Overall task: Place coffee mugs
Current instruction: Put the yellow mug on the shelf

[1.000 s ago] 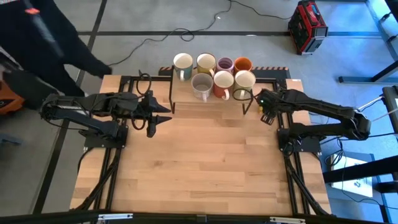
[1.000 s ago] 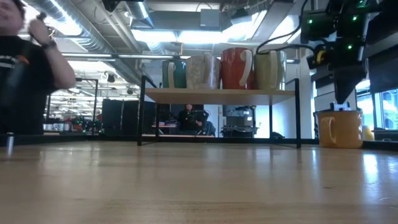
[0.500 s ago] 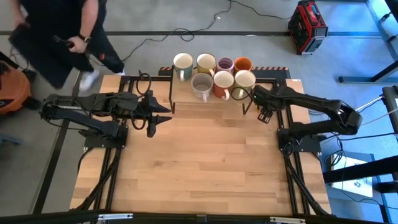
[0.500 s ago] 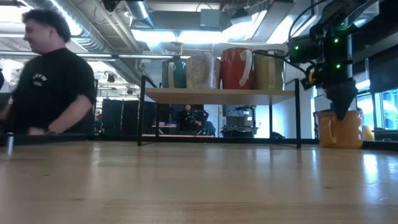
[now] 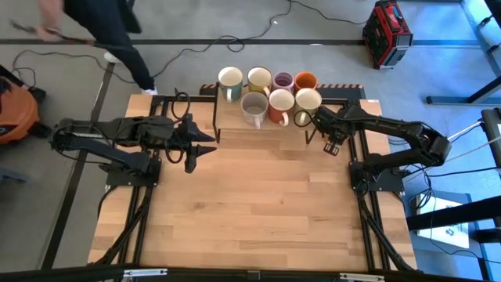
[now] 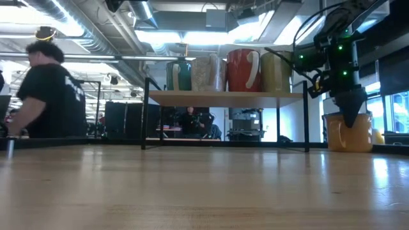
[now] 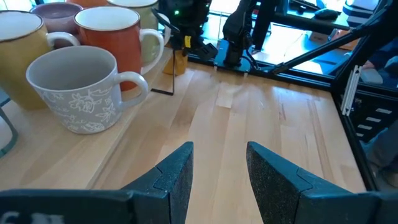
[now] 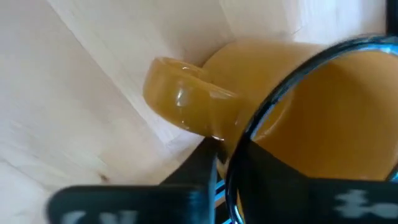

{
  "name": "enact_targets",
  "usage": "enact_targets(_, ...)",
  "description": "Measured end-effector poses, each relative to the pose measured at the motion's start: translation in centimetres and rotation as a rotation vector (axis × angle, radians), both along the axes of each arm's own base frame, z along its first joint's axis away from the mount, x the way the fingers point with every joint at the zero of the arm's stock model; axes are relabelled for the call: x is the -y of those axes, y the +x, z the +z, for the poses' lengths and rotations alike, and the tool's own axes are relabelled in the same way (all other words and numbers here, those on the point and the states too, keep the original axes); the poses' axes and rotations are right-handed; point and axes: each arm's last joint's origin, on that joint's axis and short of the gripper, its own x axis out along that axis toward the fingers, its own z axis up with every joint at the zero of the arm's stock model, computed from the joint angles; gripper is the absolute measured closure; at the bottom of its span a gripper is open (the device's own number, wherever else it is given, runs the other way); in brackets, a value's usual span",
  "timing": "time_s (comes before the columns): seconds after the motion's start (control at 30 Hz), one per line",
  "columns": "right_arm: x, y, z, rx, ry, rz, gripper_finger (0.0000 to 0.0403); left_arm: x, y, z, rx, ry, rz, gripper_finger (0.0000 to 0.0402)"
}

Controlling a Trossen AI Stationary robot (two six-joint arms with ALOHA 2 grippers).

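Observation:
Seven coffee mugs stand on their bases on a raised black-framed shelf (image 5: 235, 117) at the table's far edge, among them a grey mug (image 5: 253, 106), a red-orange mug (image 5: 279, 103) and a cream mug (image 5: 308, 99). A mustard mug (image 6: 348, 132) stands on the table right of the shelf. My right gripper (image 6: 353, 117) is shut on it and hides it in the high view. My left gripper (image 5: 208, 146) hovers open left of the shelf, holding nothing. My right gripper pinches the mustard mug's rim (image 8: 252, 127) right beside the handle (image 8: 183, 102), one finger outside the wall (image 8: 200, 163) and one inside. The fingers point down from above. The mug stands upright with its base on the table.
The shelf's black post (image 6: 306, 115) stands close to the mustard mug, on its left in the low view. The wooden table (image 5: 258, 211) stretches bare toward the near edge. A person (image 6: 48, 96) moves beyond the far left corner. Black arm bases sit at both sides.
My right gripper has come down from above the mustard mug until its fingers reach the mug's rim, shifting slightly toward the shelf. The mug has stayed in place on the table. The person behind the table has walked along its far left side.

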Motion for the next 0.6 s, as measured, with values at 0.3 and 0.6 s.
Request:
enact_targets(0.3,-0.3,-0.1,0.2,0.037,0.04,-0.019,0.0396,0.0,0.0,0.0,0.0,0.001,-0.001,0.0257)
enact_targets(0.6,-2.1,-0.6,4.1,0.096,0.042,-0.035,0.0398,0.0,0.0,0.0,-0.001,0.006,-0.003,0.0257)
